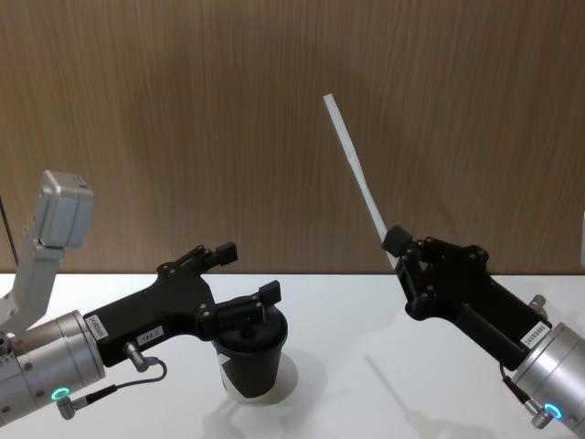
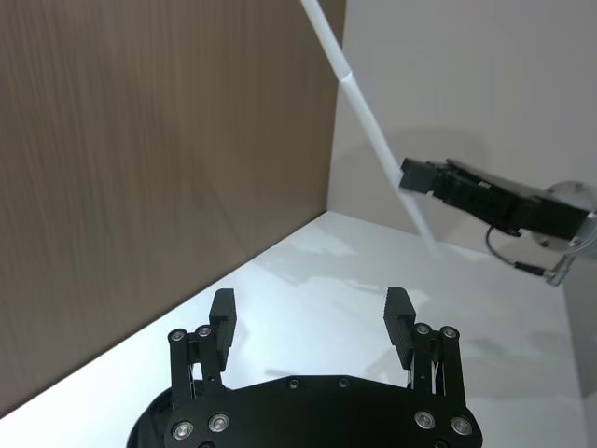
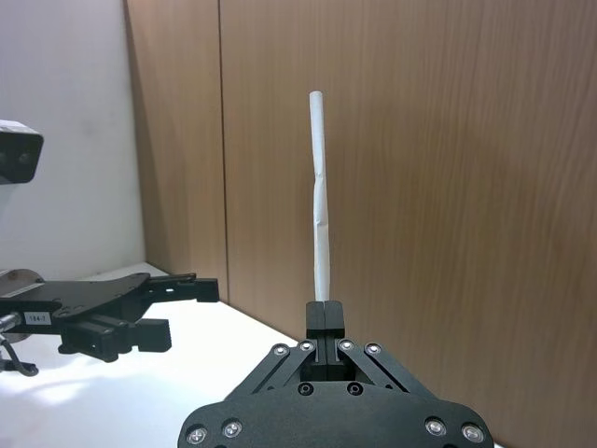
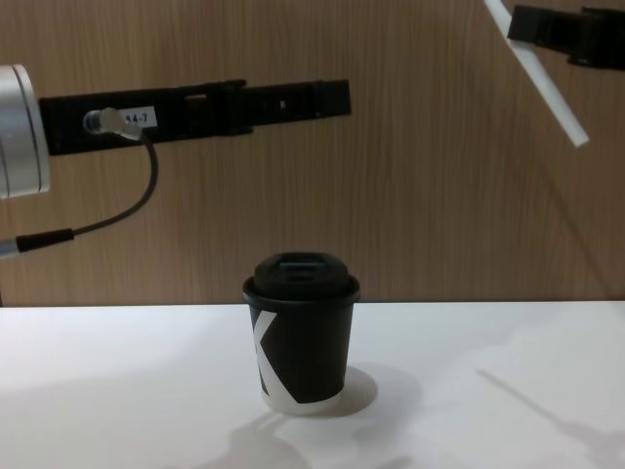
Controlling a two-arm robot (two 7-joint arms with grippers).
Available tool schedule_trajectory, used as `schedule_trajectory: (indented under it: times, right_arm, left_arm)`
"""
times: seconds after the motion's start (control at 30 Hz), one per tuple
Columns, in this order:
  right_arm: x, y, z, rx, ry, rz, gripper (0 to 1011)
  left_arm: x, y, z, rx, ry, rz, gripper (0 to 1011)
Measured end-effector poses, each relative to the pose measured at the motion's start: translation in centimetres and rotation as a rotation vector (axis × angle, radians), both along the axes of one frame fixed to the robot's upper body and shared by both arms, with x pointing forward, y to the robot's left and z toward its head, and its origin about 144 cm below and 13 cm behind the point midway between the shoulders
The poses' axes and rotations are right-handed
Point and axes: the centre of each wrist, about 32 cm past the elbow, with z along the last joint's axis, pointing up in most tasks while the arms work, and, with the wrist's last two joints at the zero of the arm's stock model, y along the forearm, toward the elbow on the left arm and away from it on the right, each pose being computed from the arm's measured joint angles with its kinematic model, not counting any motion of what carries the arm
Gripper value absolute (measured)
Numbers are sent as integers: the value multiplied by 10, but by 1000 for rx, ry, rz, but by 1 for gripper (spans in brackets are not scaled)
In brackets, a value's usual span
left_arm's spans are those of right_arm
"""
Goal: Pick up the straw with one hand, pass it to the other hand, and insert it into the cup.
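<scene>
Clamping the straw near its lower end, the right gripper has its jaws closed tightly on it. In the chest view, a short length of straw sticks out below the jaws. From the jaws the straw rises at a slant toward the upper centre of the head view, and its free end lies in front of the wood-panel wall.

The right gripper sits at centre right of the head view, raised clear of the white table. In the chest view it occupies the upper right corner.

The left gripper has its jaws spread apart and holds nothing. In the chest view it reaches horizontally across the upper left, well above the cup and not touching it.

The cup stands upright on the table at lower centre, with its lid on, well apart from the straw.
</scene>
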Motion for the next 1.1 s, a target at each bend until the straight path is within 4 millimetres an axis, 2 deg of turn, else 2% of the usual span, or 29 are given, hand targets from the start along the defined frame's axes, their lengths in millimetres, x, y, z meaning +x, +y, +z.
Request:
schedule_trajectory:
  times: [0.47,1.1]
  right_arm:
    - [-2,6,-15,51,42,53,0]
    - [-2,11,-29,78,90,110,0]
  left_arm:
    - [2,1,-1,-68,34,-67,1000]
    - [7,-9,-4,-143,85,-116,999]
